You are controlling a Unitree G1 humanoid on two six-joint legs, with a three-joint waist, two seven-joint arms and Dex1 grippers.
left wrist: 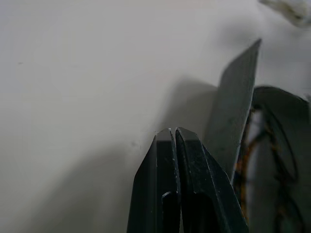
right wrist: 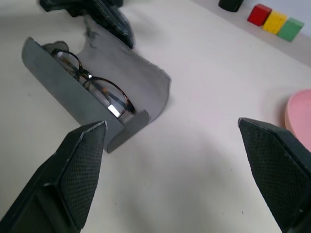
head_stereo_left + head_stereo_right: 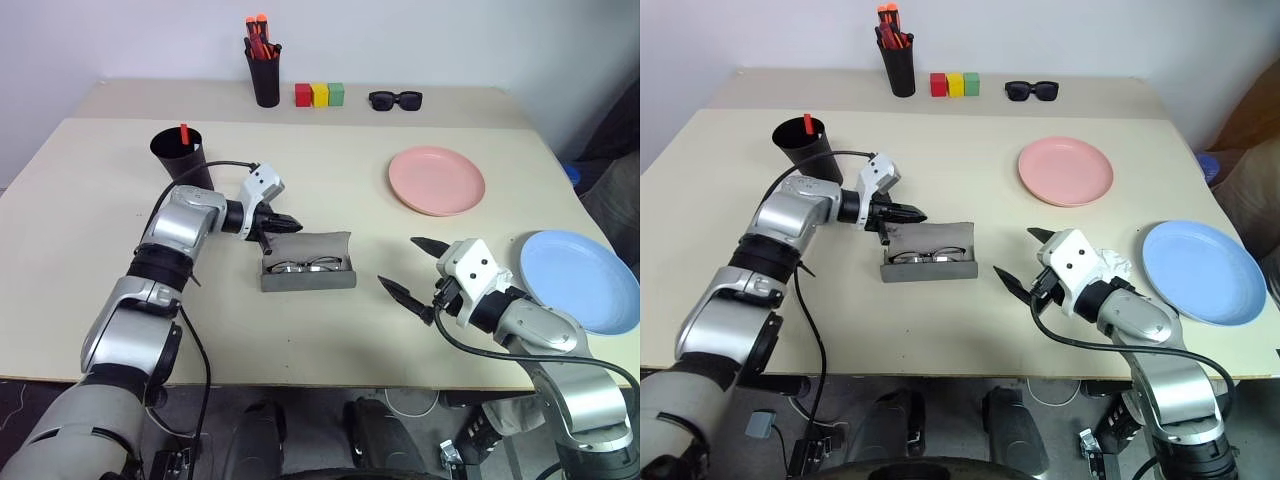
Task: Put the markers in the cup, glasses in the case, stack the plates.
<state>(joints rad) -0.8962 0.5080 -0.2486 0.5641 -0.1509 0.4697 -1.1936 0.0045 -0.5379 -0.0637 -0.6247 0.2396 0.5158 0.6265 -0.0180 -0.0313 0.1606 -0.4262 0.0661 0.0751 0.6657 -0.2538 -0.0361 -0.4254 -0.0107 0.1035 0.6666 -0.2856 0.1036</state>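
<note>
At mid-desk, the pinched-shut left tool (image 3: pixel 290 222) nudges the open grey hard-shell case's (image 3: pixel 308 275) lid, wire-framed glasses (image 3: pixel 307 265) inside, closing likely next; right tool (image 3: pixel 408 268) spread.

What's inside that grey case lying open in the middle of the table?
The case holds a pair of glasses, with thin dark rims and clear lenses. The lid stands open behind them. Their folded arms and the case's floor beneath are mostly hidden by the front wall.

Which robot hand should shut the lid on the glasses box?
Probably the left. Its shut left gripper is right behind the raised lid of the case, where the glasses already lie. The open right gripper hovers farther off.
</note>
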